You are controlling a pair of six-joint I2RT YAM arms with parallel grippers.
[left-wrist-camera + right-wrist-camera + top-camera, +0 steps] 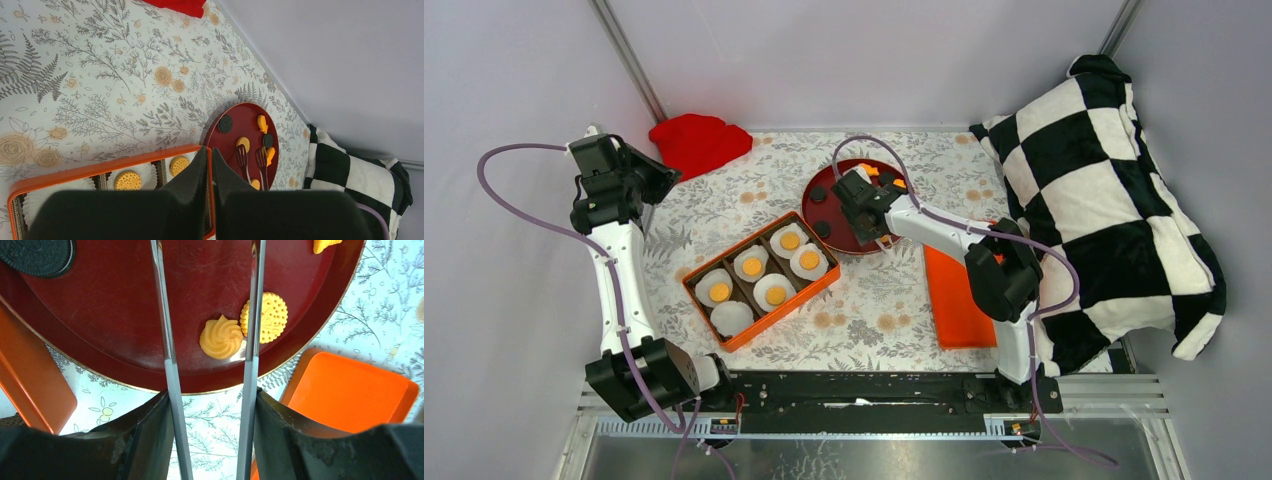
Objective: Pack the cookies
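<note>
Five cookies (775, 295) lie in the orange box (100, 168), each in its own white crinkled paper liner, which we think keeps them apart. One liner (731, 318), at the near corner, has no cookie; it seems to wait for the next one.

More cookies are on the dark red plate (100, 330), which is round, glossy and lightly scratched. The right gripper (251, 157) hangs over this plate holding long thin metal tongs with their arms set wide. A ridged swirl cookie (220, 336) sits between them, and a flat round cookie (272, 315) with a dotted pattern touches it, partly hidden behind one arm of the tongs. We judge the wide opening is meant for coming down around one of them.

The left gripper (209, 155) is nearly closed and empty, high up beside the red cloth, probably out of the way. The smooth orange lid (959, 300) lies on the flower-printed bench (724, 200) beside the plate, so the box is open.
</note>
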